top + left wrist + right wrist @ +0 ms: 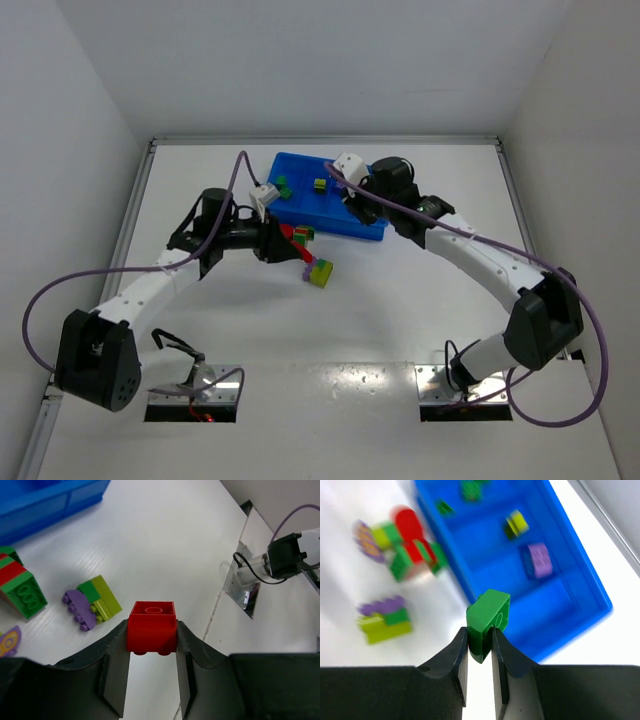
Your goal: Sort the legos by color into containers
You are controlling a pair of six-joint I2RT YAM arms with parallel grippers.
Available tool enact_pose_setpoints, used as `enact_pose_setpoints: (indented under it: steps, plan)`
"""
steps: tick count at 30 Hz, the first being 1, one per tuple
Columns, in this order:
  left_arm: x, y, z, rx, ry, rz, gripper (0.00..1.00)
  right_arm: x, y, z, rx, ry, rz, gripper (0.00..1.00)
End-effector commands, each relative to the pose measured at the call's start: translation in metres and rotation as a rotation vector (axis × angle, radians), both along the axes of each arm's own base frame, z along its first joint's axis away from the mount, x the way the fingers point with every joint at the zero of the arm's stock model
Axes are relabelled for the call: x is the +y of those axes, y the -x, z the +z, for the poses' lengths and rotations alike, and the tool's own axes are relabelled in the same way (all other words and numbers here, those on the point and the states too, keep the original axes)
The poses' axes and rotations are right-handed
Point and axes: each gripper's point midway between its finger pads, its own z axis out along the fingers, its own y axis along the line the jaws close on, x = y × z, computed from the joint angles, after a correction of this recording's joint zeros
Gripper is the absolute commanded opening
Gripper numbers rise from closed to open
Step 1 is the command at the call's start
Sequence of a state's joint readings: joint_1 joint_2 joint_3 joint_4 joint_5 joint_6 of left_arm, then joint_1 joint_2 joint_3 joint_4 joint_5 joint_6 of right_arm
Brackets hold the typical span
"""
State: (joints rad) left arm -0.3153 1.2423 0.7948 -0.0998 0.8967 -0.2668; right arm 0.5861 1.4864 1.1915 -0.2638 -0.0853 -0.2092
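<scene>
1. Left gripper is clamped on a red brick (square, studs toward the wrist).
2. Right gripper pinches a green brick by one end. The blue tray lies just past its tips, holding a purple brick and a yellow-green brick, both blurred.
3. Ahead-left of the left gripper is a purple-green cluster, loose. Further left is a red-green cluster.

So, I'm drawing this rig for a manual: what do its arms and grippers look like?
The left arm and right arm have white links with black joints; purple cables loop along both. The left gripper and right gripper have black fingers.
</scene>
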Motion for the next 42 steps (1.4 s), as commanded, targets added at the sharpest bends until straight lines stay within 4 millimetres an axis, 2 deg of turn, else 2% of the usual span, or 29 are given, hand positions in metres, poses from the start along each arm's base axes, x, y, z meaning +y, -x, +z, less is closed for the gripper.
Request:
enact_pose_setpoints:
  steps: [1,2,6,7,9,10,12,15,16,17,18,19,21,24,25,26,27,28,29,30,32,35,38,40,42]
  plan:
    - [0.007,-0.012,0.024,-0.144,-0.013,0.085,0.15,-0.035,-0.021,0.006,-0.097,0.057,-0.128,0.11]
    - [0.01,-0.012,0.03,-0.172,-0.022,0.106,0.15,-0.046,-0.025,0.002,-0.09,0.069,-0.16,0.11]
    - [0.019,-0.021,0.027,-0.193,-0.074,0.17,0.15,-0.065,-0.035,-0.011,-0.046,0.066,-0.2,0.12]
    - [0.022,-0.024,0.024,-0.196,-0.094,0.188,0.15,-0.066,-0.037,-0.021,-0.015,0.064,-0.204,0.12]
    - [0.027,-0.029,0.026,-0.2,-0.105,0.216,0.15,-0.069,-0.04,-0.023,0.028,0.04,-0.199,0.12]
    - [0.028,-0.03,0.026,-0.201,-0.109,0.224,0.15,-0.067,-0.041,-0.029,0.063,0.028,-0.195,0.12]
    - [0.032,-0.035,0.03,-0.211,-0.11,0.244,0.15,-0.062,-0.043,-0.026,0.102,-0.027,-0.152,0.12]
    - [0.038,-0.041,0.034,-0.218,-0.109,0.269,0.15,-0.036,-0.044,-0.021,0.178,-0.128,-0.046,0.12]
    - [0.044,-0.045,0.034,-0.217,-0.111,0.288,0.15,-0.023,-0.051,-0.004,0.167,-0.175,-0.008,0.12]
    - [0.047,-0.047,0.041,-0.226,-0.102,0.303,0.15,-0.011,-0.048,-0.002,0.215,-0.227,0.027,0.12]
    - [0.052,-0.049,0.041,-0.224,-0.1,0.315,0.15,0.003,-0.05,-0.015,0.266,-0.231,0.05,0.12]
    - [0.055,-0.051,0.041,-0.215,-0.096,0.329,0.15,0.018,-0.057,0.002,0.25,-0.269,0.093,0.12]
    - [0.063,-0.054,0.045,-0.222,-0.091,0.352,0.15,0.048,-0.071,0.008,0.266,-0.329,0.124,0.12]
    - [0.074,-0.06,0.049,-0.222,-0.087,0.391,0.15,0.08,-0.083,0.008,0.296,-0.364,0.148,0.12]
    - [0.081,-0.061,0.05,-0.221,-0.09,0.412,0.15,0.089,-0.1,0.006,0.285,-0.376,0.148,0.12]
    - [0.084,-0.064,0.055,-0.231,-0.087,0.422,0.15,0.099,-0.102,0.002,0.29,-0.377,0.15,0.12]
    - [0.087,-0.064,0.053,-0.222,-0.091,0.431,0.15,0.11,-0.111,0.012,0.249,-0.389,0.163,0.13]
    - [0.092,-0.068,0.059,-0.233,-0.09,0.45,0.15,0.113,-0.12,0.01,0.234,-0.389,0.153,0.13]
    - [0.092,-0.068,0.059,-0.233,-0.09,0.45,0.15,0.121,-0.127,-0.014,0.269,-0.378,0.142,0.13]
    - [0.097,-0.071,0.064,-0.244,-0.088,0.466,0.15,0.127,-0.137,-0.004,0.236,-0.393,0.15,0.13]
    - [0.102,-0.076,0.065,-0.242,-0.09,0.479,0.15,0.135,-0.148,-0.025,0.247,-0.375,0.13,0.13]
    - [0.107,-0.079,0.062,-0.222,-0.087,0.493,0.15,0.141,-0.158,-0.041,0.235,-0.362,0.107,0.14]
    - [0.108,-0.082,0.067,-0.23,-0.081,0.494,0.15,0.147,-0.163,-0.063,0.238,-0.346,0.088,0.14]
    - [0.107,-0.082,0.064,-0.22,-0.079,0.485,0.15,0.151,-0.163,-0.074,0.244,-0.337,0.086,0.16]
    - [0.107,-0.085,0.066,-0.222,-0.079,0.485,0.15,0.15,-0.165,-0.08,0.241,-0.324,0.079,0.22]
